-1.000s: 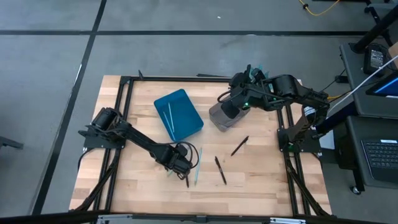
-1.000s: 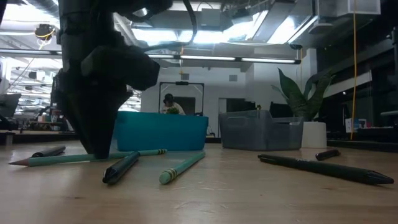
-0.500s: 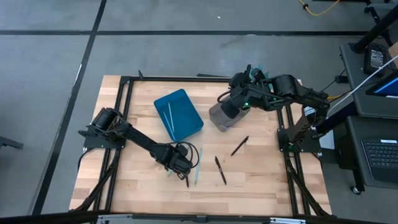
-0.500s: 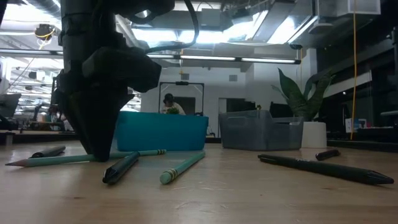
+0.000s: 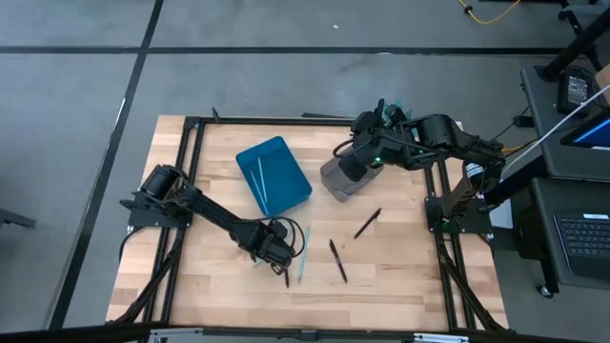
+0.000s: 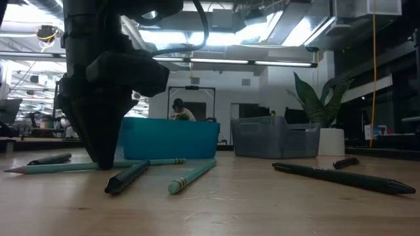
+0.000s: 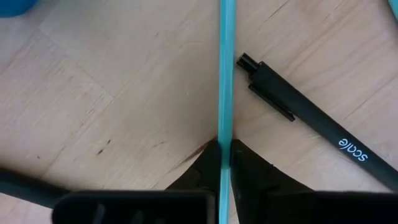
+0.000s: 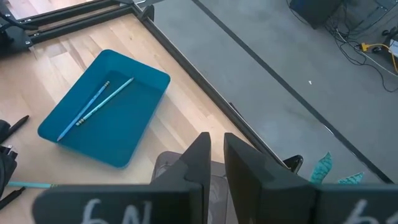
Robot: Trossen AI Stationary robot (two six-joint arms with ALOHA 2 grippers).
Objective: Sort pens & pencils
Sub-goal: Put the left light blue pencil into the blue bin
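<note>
Light blue pencil, pinched between the closed fingers of my left end effector on the counter, lies near the blue tray, just beside a black pen. My right end effector, nearly closed and holding nothing, hovers over the grey bin beside that tray.

On my desk: two pencils in the left tray; right bin beside it; remaining pens lie nearer me, in front.
</note>
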